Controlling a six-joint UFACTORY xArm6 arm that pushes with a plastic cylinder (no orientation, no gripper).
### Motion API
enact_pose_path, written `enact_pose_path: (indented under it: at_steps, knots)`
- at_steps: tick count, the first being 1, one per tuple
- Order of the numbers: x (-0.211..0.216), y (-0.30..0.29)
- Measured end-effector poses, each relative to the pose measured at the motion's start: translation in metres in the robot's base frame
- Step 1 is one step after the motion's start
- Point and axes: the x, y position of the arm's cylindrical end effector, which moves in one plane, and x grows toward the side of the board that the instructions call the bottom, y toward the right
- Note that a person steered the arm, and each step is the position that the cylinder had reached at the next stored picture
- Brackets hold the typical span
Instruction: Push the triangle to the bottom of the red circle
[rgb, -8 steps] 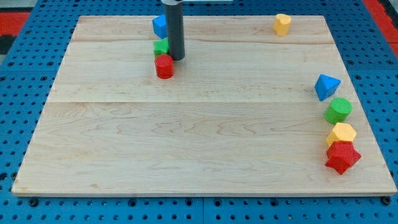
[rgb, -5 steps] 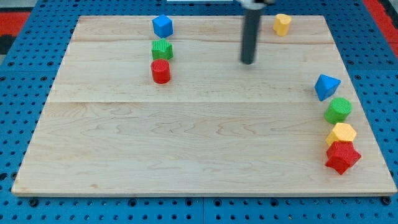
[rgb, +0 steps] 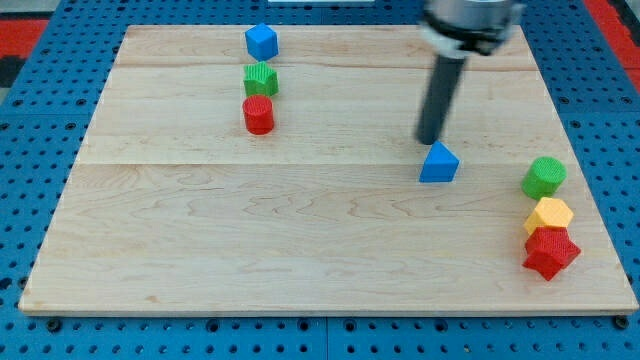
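- The board (rgb: 330, 230) is pale wood, made of planks with visible grain and seam lines running across. It sits on a blue pegboard surface (rgb: 30, 200) full of holes, with red patches at the top corners.
- All the blocks look like ribbed plastic, kind of 3D-printed.
- Blue count: two. The blue triangle (rgb: 439, 164) sits right of the board's centre, and a blue cube (rgb: 261, 41) is up near the view's top.
- Green count: two. A green block (rgb: 260, 79), shape hard to call, sits just below the blue cube, and a green cylinder (rgb: 543, 177) is over at the view's right.
- Red count: two. The red circle (rgb: 258, 114) is a short cylinder just under the green block, and a red star (rgb: 550, 252) sits at the lower right.
- Yellow: one that I can see, a yellow hexagon (rgb: 548, 214) wedged between the green cylinder and the red star, touching the star.
- My tip (rgb: 430, 139) is the end of a dark rod, slightly blurred, just above the blue triangle at its upper left, about touching it.
- No pincer on this arm, only the rod, so there's nothing spread or pinched.
- The triangle is well apart from the red circle, off to its right and a bit lower, with bare wood between them.
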Motion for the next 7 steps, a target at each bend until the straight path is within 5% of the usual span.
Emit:
enact_pose_path:
  at_steps: [2,4,6,7]
  knots:
    - [0.009,0.089]
    - [0.065,0.044]
    - [0.029,-0.088]
    - [0.027,-0.041]
